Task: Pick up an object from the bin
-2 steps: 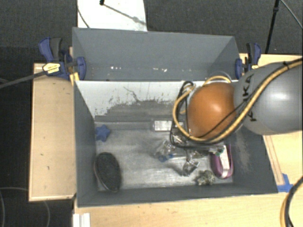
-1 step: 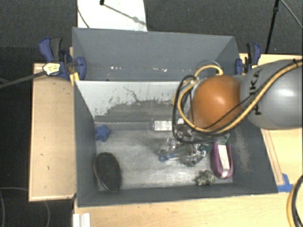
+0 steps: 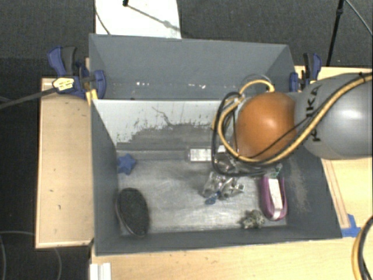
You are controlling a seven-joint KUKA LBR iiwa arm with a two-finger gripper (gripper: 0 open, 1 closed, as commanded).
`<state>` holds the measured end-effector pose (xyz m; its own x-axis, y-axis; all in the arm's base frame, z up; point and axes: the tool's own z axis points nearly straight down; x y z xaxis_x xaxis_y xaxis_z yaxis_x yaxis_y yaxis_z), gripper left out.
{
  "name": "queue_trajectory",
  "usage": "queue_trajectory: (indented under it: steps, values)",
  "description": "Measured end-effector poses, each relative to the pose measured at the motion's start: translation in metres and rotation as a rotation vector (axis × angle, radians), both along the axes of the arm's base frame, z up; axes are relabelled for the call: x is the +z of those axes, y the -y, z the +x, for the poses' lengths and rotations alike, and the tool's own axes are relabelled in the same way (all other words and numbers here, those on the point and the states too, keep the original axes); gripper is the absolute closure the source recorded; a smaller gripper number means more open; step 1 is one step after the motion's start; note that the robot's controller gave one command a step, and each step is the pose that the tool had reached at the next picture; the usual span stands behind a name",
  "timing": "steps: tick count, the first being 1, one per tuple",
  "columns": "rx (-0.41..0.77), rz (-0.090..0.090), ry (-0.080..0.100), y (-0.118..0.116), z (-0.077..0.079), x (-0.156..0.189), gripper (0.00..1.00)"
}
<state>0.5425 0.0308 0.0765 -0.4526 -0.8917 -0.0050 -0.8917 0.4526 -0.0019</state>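
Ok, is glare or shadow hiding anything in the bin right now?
Camera view: small bright glints along the bin's back wall, a pale sheen on its floor; same view, the orange cover overhangs the pincer and partly hides it; the black oval in the near-left corner reads as a dark patch; the purple packet lies evenly lit.

You're on one camera here, sitting above the grey bin (image 3: 186, 69) and leaning in from the 6 o'clock side, so you face its far wall at 12 o'clock. You're in fairly close, and the arm (image 3: 344, 124) reaches into your view from 3 o'clock.
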Motion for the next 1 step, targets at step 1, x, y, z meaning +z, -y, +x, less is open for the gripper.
queue_trajectory:
  steps: [1]
  values:
    - [-0.022, -0.002, 0.004, 0.0071, 0.0026, 0.1761, 1.0]
